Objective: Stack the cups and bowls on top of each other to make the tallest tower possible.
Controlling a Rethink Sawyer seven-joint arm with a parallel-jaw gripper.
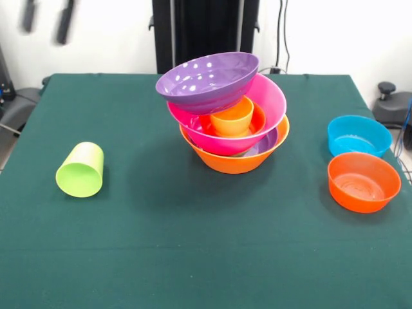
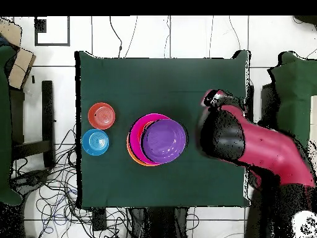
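The tower stands near the middle of the green table: a yellow-orange bowl at the base, a purple bowl's rim showing inside it, then a pink bowl holding a red-orange bowl and the orange cup, with a second purple bowl tilted on top. The gripper shows only as two blurred dark fingers at about eleven o'clock of the front view, apart and holding nothing I can see, while overhead the red arm hangs over the table's three o'clock edge. The lime green cup lies on its side at nine o'clock in the front view, mouth toward the camera, and the blue bowl and another red-orange bowl sit touching at three o'clock, well apart from the tower.

Cup left of tower, bowls right.
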